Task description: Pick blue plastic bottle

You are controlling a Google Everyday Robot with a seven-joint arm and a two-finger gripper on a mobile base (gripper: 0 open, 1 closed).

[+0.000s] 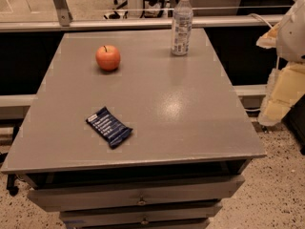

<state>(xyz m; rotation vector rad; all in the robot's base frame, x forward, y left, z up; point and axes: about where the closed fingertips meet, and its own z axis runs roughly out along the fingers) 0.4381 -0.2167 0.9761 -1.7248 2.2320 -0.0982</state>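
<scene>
Grey and a little shiny, the table top (157,128) fills most of the view, and a soft spot of light reflects on it right of the middle. Under its front edge are drawers (138,194) with small round knobs, and the upper one stands a little open. Around the table the floor (281,190) is pale and speckled.

The blue plastic bottle (181,25) stands upright near the far edge of the table, a little right of the middle. It is clear, with a white screw cap and a pale printed label around the body, and nothing touches it. Left of it and slightly nearer to the camera sits an orange-red apple (108,57) with its stem up, well apart from the bottle. Much closer to the front, on the left half, a flat dark-blue snack wrapper (109,127) lies at an angle, alone.

The gripper (281,99) is at the right edge of the view, beside the table and not above it — only pale yellowish and white parts of it show, partly cut by the frame. It is well apart from the bottle and holds nothing that I can see; how far open it is, I cannot tell.

Behind the table a light horizontal rail (119,24) runs across, and beyond it the room is dim.
</scene>
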